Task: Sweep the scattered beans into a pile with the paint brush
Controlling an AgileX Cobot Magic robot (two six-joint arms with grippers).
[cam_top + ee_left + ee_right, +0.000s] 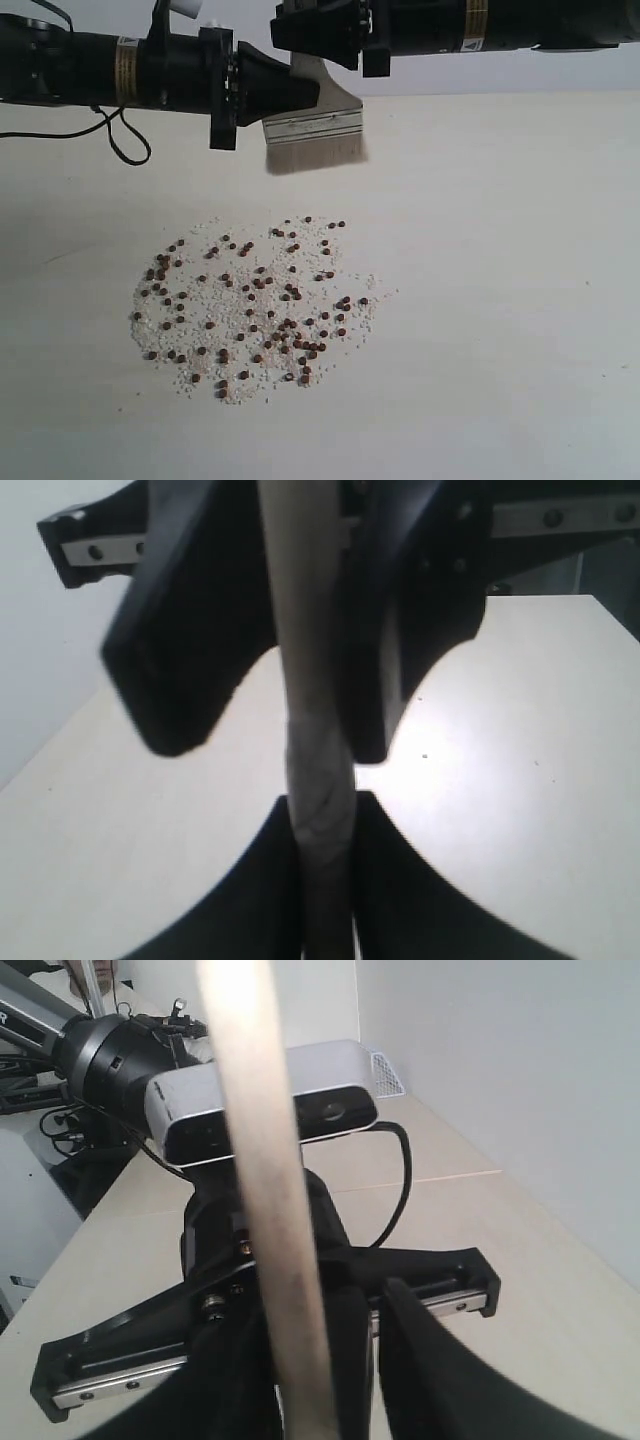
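The beans (255,305), reddish-brown among whitish grains, lie spread in a wide loose patch on the pale table; no compact pile shows. The paint brush (314,140) hangs above the patch's far side with its bristles down, off the table. My left gripper (305,92) is shut on its wooden handle (310,680) just above the silver ferrule, jaws tight against the wood (322,880). My right gripper (305,50) sits higher on the same handle (270,1210). Its fingers straddle the wood (315,1360), with a narrow gap showing beside one finger.
A black cable (125,140) loops down from the left arm. The table (500,300) extends to the right of the beans and in front of them. A white mesh basket (385,1070) stands at a far table corner by the wall.
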